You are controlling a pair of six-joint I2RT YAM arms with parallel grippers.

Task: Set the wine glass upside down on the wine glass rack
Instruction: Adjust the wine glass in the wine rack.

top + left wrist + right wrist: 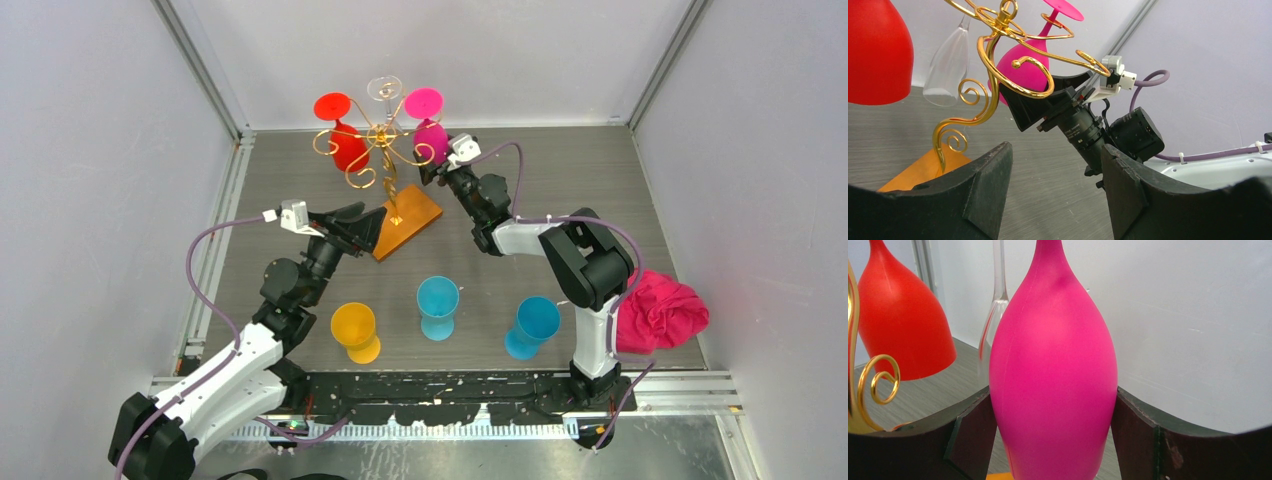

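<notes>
Directions: clock face on the overhead view, 12 o'clock lying away from the arm bases.
Counter (300,180): grey wood-grain board with pale walls on three sides.
Wine glass rack (384,152): stands just 12 o'clock of the counter's middle. The gold wire stem is upright and its curled arms spread out from it.
Wooden base (412,215): a flat orange-brown rectangle under the stem, lying slantwise with one short end toward 8 o'clock.
Magenta wine glass (431,140): hangs upside down on the rack arm at 2 o'clock of the stem. Its foot is on top, its stem passes through a wire scroll, and its bowl points down, clear of the counter.
Right claw (434,162): reaches in from 4 o'clock. Its jaws stand wide, closed against both flanks of the magenta bowl, which fills the gap between the fingers (970,440) in the wrist view.
Left claw (370,228): held high above the 8 o'clock end of the wooden base, with its jaws parted and nothing between them. No finger touches the base.
Red wine glass (347,145): hangs upside down at 10 o'clock of the stem.
Clear wine glass (384,88): hangs upside down at 12 o'clock of the stem, between the red and the magenta.
Yellow goblet (355,330): stands rim up at 7 o'clock of the rack, near the left arm.
Teal goblet (438,303): stands rim up at 6 o'clock of the rack.
Blue goblet (532,325): stands rim up at 5 o'clock of the rack, just beside the right arm.
Pink cloth (662,312): lies crumpled at the counter's 4 o'clock edge, beyond the right arm.
</notes>
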